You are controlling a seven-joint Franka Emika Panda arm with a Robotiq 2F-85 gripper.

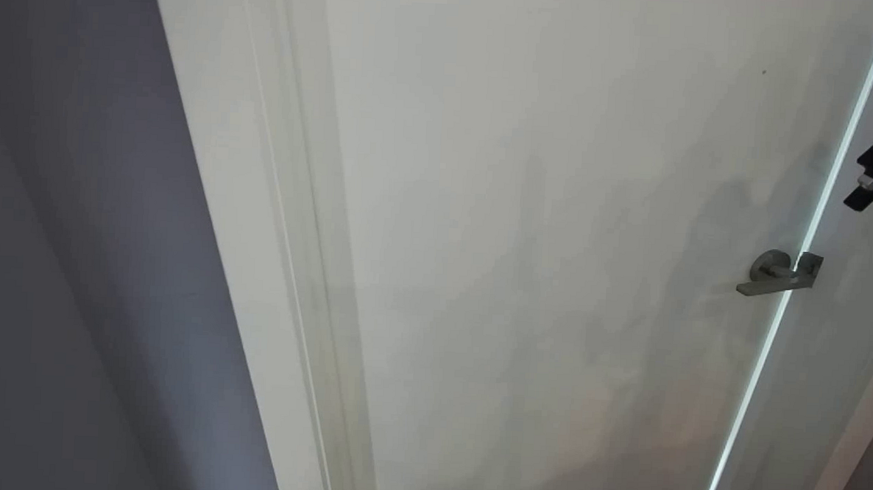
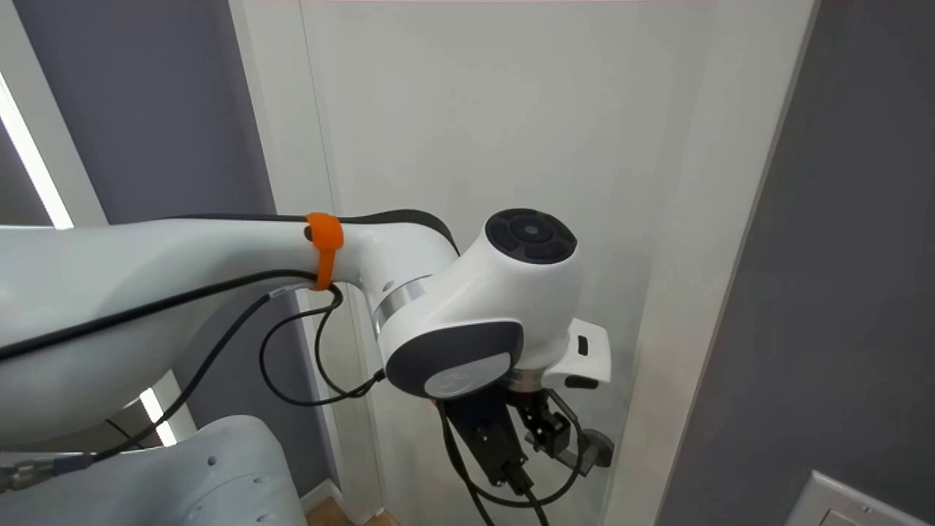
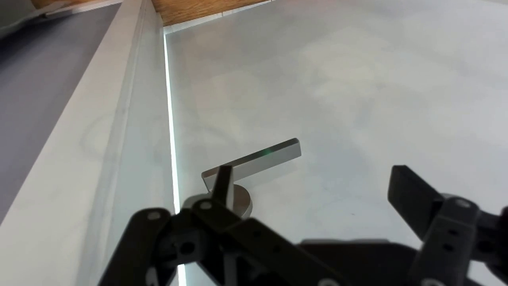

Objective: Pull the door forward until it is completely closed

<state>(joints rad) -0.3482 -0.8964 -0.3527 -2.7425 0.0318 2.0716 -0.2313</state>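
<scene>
The door is a large white flat panel, also behind the arm in an exterior view and filling the wrist view. A bright strip of light runs along its handle-side edge. The silver lever handle sits near that edge. It shows in the wrist view, and partly behind cables and gripper in an exterior view. My gripper is open and empty. Its left finger overlaps the handle's base in the wrist view; contact cannot be told. Part of the gripper shows above and right of the handle.
White frame strips border the door, with grey wall beyond. The robot arm reaches across with loose black cables hanging below. A light switch plate is at lower right. Wooden floor shows past the door's bottom edge.
</scene>
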